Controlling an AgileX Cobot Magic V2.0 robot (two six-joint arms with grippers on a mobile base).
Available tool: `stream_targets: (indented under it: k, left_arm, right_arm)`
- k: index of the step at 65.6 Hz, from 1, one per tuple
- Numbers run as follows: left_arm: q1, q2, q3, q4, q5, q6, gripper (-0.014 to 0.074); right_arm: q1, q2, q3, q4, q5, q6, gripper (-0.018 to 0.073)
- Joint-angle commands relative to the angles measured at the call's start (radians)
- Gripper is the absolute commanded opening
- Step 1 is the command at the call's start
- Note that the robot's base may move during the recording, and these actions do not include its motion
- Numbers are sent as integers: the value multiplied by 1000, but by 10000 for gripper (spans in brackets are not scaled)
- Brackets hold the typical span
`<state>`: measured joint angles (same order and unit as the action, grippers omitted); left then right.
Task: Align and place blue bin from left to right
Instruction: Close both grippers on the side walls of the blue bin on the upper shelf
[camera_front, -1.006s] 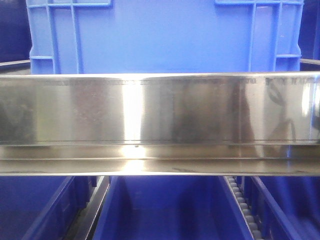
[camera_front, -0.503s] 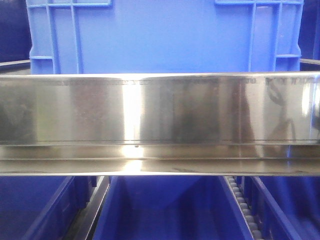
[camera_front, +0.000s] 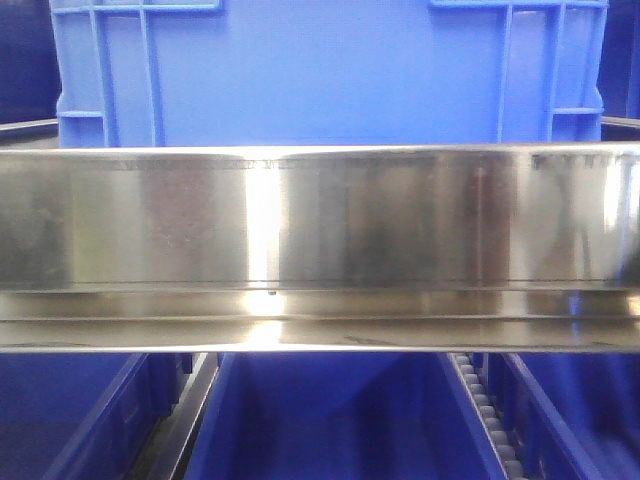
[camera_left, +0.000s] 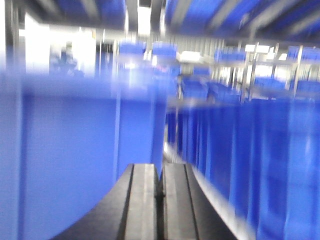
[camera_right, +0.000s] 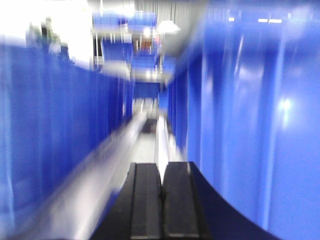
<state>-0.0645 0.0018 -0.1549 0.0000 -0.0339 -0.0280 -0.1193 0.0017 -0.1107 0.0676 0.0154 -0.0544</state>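
Observation:
A blue bin (camera_front: 320, 70) stands on the upper shelf behind a steel rail (camera_front: 320, 220), filling the top of the front view. In the left wrist view my left gripper (camera_left: 160, 172) is shut with nothing between its fingers, and a blue bin wall (camera_left: 70, 160) lies close on its left. My right gripper (camera_right: 161, 172) is also shut and empty, with a blue bin wall (camera_right: 250, 130) close on its right. Both wrist views are blurred. Neither gripper shows in the front view.
Below the rail, more blue bins (camera_front: 330, 420) sit on roller tracks (camera_front: 485, 420). A row of blue bins (camera_left: 260, 155) lines the right of the left wrist view. A metal shelf track (camera_right: 145, 135) runs ahead between bins (camera_right: 55, 130) in the right wrist view.
The dark reflections on the right part of the steel rail have faded away. The blue bin on the shelf has not moved.

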Motion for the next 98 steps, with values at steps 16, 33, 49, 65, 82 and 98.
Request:
stream_targets:
  k: [16,33,49,65,82,98]
  left_arm:
    - [2,136,-434,13,354,0,146]
    - [0,355,-617,13,366,0,479]
    - [-144,489,-702,13,370,2,603]
    - [-312,690,-859,32,491,2,603]
    - [-434,930,-1100,38,637,2,603]
    - [-436,1136,-1295,40,788,2,603]
  right_arm:
    - [2,72,-431,0,265,-2,-29]
    - [2,218,-618,12,320,-2,580]
    - [7,330,-758,29,436,-2,570]
    - [118,463,-895,78,458,-41,570]
    - [263,683,-1056,78,553,-45,570]
    - [365,927,-1237,73,706,-45,570]
